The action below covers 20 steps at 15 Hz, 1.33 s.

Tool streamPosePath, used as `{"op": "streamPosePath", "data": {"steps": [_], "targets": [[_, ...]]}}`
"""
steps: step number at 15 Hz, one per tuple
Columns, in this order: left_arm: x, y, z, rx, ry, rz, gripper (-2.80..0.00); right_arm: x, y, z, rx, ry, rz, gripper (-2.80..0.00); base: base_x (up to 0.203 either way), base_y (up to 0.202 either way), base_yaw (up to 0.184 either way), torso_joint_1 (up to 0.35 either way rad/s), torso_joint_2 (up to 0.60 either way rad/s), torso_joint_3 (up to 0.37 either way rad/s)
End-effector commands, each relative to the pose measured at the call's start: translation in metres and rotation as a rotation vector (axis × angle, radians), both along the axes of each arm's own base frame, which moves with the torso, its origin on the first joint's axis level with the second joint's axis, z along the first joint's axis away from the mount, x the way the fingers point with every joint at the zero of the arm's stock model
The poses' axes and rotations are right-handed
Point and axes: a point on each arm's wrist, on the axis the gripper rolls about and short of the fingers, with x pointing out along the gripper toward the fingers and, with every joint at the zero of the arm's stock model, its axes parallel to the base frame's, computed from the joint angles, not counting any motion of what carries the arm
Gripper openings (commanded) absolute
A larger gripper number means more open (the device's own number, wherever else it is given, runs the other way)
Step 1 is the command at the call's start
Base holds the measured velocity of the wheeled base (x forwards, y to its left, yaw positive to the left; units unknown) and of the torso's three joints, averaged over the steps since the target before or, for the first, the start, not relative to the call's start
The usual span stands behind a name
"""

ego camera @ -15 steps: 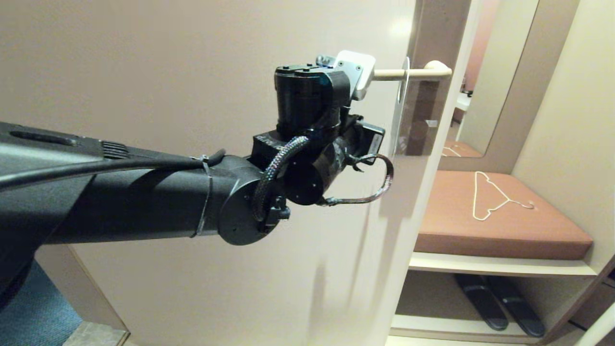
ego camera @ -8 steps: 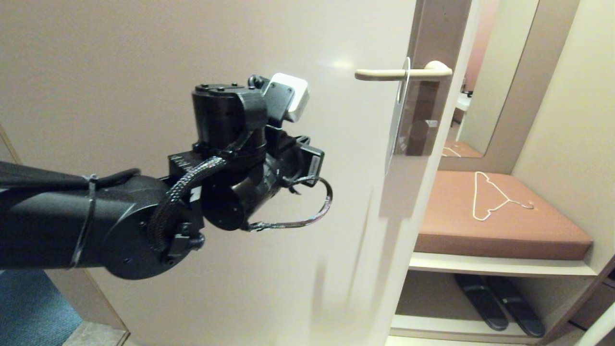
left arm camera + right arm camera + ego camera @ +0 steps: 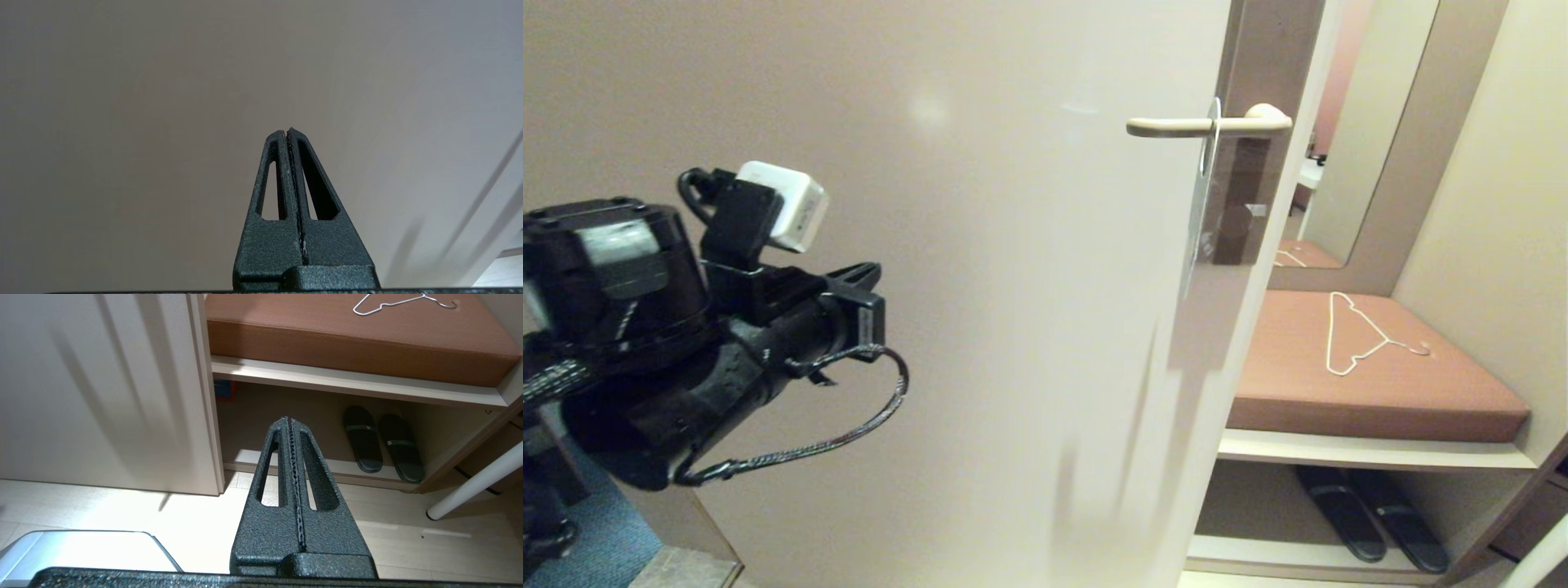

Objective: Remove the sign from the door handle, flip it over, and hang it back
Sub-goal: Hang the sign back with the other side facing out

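Sign (image 3: 1199, 192) hanging edge-on from the door handle (image 3: 1176, 126) at upper right, left gripper (image 3: 289, 132) pinched together empty at lower left, right gripper (image 3: 291, 420) likewise closed; could swing off if bumped.

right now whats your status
Left gripper shut, empty, off the door. Right gripper shut, parked low. Sign hanging on door handle.

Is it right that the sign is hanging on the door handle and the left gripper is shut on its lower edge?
Not quite. The sign does hang on the door handle, but the left gripper holds nothing. The left wrist view shows its fingers shut with only the bare door beyond them, and the head view shows that arm well away from the sign.
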Motion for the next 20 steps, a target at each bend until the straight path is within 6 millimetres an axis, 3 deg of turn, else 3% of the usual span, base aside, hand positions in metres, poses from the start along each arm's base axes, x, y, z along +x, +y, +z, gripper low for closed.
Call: {"op": "streamPosePath", "data": {"steps": [1,5,11,16,20], "targets": [[-0.033,0.030,0.002,-0.023,-0.041,0.047,-2.80,0.000,0.000,0.000,0.000,0.001,0.001,-2.80,0.000,0.000,0.000,0.000,0.00,0.000],[-0.085,0.070,-0.032,-0.010,-0.016,0.119,-2.80,0.000,0.000,0.000,0.000,0.001,0.001,-2.80,0.000,0.000,0.000,0.000,0.00,0.000],[-0.150,0.101,-0.087,-0.017,-0.028,0.128,-2.80,0.000,0.000,0.000,0.000,0.001,0.001,-2.80,0.000,0.000,0.000,0.000,0.00,0.000],[-0.163,0.112,-0.092,-0.043,-0.067,0.189,-2.80,0.000,0.000,0.000,0.000,0.001,0.001,-2.80,0.000,0.000,0.000,0.000,0.00,0.000],[-0.198,0.118,-0.108,-0.049,-0.126,0.160,-2.80,0.000,0.000,0.000,0.000,0.001,0.001,-2.80,0.000,0.000,0.000,0.000,0.00,0.000]]}}
